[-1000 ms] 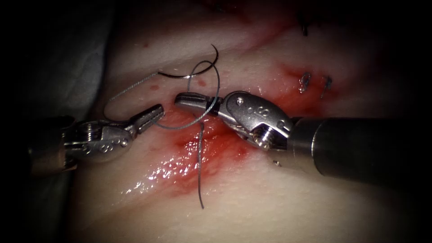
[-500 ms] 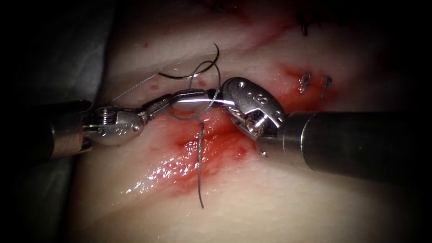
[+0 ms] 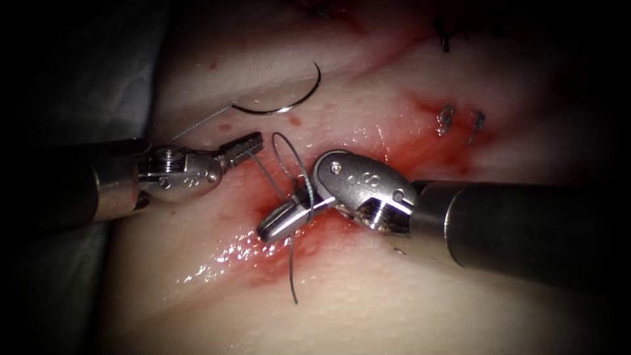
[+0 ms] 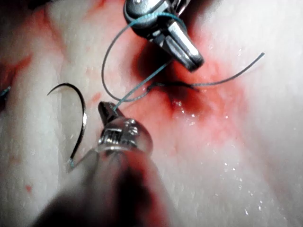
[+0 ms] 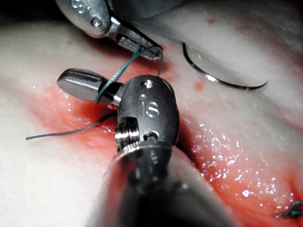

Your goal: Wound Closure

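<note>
Left tool [image 3: 246, 146] jaws pinch the thread [image 3: 284, 158], which loops round the right tool [image 3: 279, 223]; its jaws look clenched, seemingly empty. Keep that loop from slipping. Needle [image 3: 279, 108] lies free on tissue [image 3: 368, 296], left of the cut [image 3: 299, 217].

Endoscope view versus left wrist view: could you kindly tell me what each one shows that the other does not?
Endoscope view: two finished stitches right of the cut. Left wrist view: close up, the left tool's shut jaws pinching the thread. Both: the needle lying free on the tissue left of the cut, in neither tool, and thread looped round the right tool, whose shut jaws hold nothing I can see.
</note>
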